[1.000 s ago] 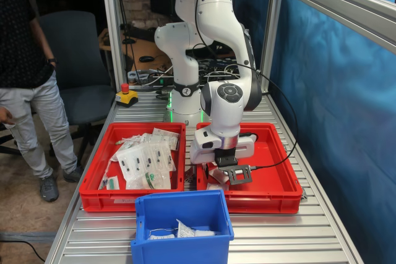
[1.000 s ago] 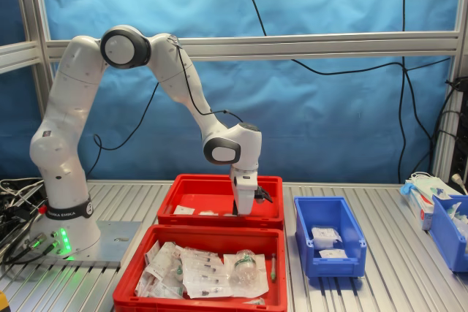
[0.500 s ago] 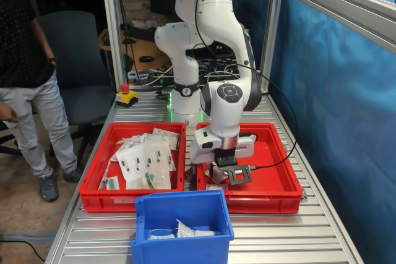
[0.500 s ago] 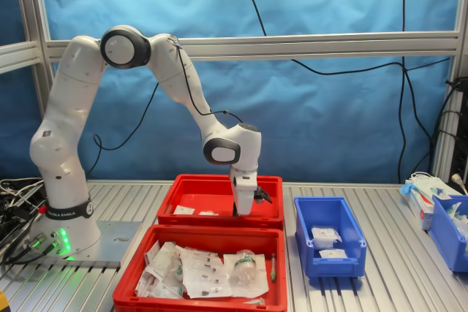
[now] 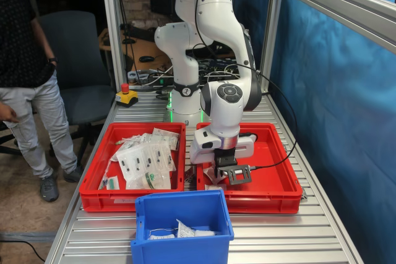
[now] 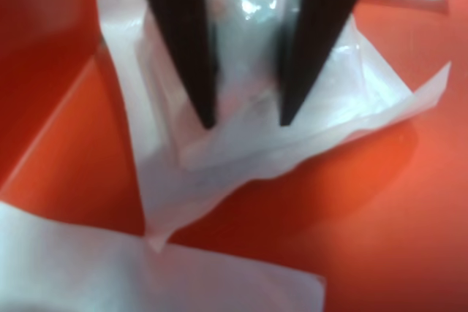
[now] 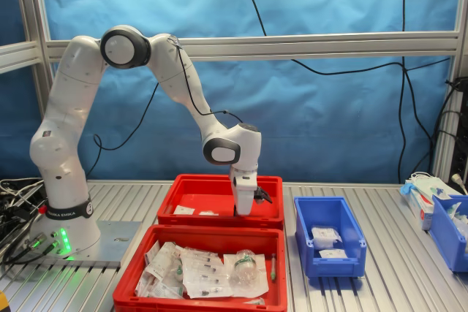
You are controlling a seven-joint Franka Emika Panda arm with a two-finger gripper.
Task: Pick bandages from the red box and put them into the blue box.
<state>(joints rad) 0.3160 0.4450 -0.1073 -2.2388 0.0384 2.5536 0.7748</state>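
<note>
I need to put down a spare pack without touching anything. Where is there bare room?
The ribbed table is bare between the blue box and the blue curtain. The red box has bare floor on the curtain side of the claw. The other red tray is heaped with packets, and bandages crowd the claw.

What I cannot make out

My black two-fingered gripper point(image 6: 245, 118) is cut off above in the wrist view; the crinkly white wrapped bandage point(image 6: 248, 85) there is blurred, and the shallow red plastic tray's near wall point(image 7: 219, 218) hides my fingertips in the second exterior view.
</note>
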